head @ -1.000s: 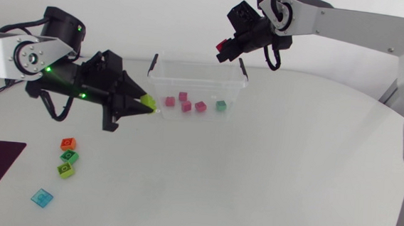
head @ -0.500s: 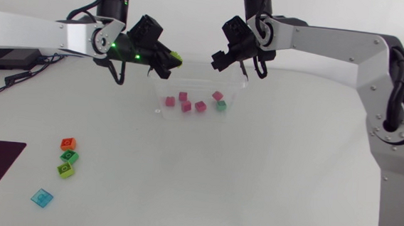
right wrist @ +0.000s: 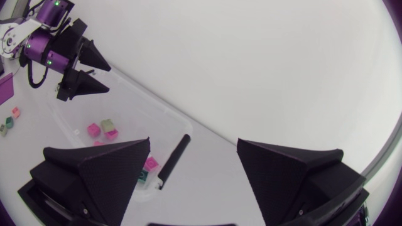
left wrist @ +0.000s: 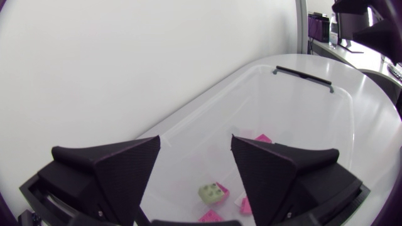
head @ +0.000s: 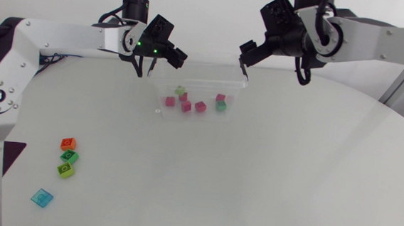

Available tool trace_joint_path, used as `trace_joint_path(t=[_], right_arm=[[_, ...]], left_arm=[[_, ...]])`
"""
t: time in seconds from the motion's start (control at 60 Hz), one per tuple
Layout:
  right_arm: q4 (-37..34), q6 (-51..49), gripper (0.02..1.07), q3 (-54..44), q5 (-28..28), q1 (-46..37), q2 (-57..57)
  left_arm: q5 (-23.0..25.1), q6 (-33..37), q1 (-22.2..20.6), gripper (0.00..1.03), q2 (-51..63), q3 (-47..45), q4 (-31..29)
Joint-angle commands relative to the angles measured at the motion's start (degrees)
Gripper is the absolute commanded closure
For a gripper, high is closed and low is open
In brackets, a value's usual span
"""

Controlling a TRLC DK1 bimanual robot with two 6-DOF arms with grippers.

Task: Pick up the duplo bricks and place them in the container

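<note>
The clear plastic container [head: 241, 81] stands at the back middle of the table. It holds several pink bricks [head: 186, 106], a green brick [head: 221, 106] and a lime brick [head: 180, 90]. My left gripper [head: 172, 57] hangs open and empty over the container's back left corner. Under it in the left wrist view, between the fingers of the left gripper [left wrist: 195, 141], lies the lime brick [left wrist: 212, 193]. My right gripper [head: 245, 52] is open and empty above the back right corner. Orange [head: 68, 143], green [head: 69, 157], lime [head: 66, 170] and teal [head: 41, 197] bricks lie loose at front left.
A dark maroon mat [head: 14, 153] lies at the table's left edge, close to the loose bricks. The container's black handle [right wrist: 173, 158] shows under my right gripper [right wrist: 191, 143], with my left gripper [right wrist: 78, 69] beyond it.
My right gripper let a red-pink brick fall into the container, then drew off to the right. My left gripper carried the lime brick over the container, opened, and the brick now lies inside.
</note>
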Motion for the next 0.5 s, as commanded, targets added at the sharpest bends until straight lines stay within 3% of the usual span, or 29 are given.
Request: trace_joint_path(t=[0.0,0.15,0.483], right_arm=[[3.38,1.5,0.06,-5.83,2.59,-1.38,-5.08],[6.11,2.55,0.06,-13.83,3.82,-3.93,-12.64],[18.32,10.29,0.06,-36.06,3.82,-10.96,-28.64]], left_arm=[[-1.4,-1.67,0.31,0.05,0.68,1.28,-0.51],[-1.4,-1.67,1.98,0.05,-4.77,-4.0,-0.25],[-1.4,-0.08,6.72,0.05,-26.92,-28.17,5.64]])
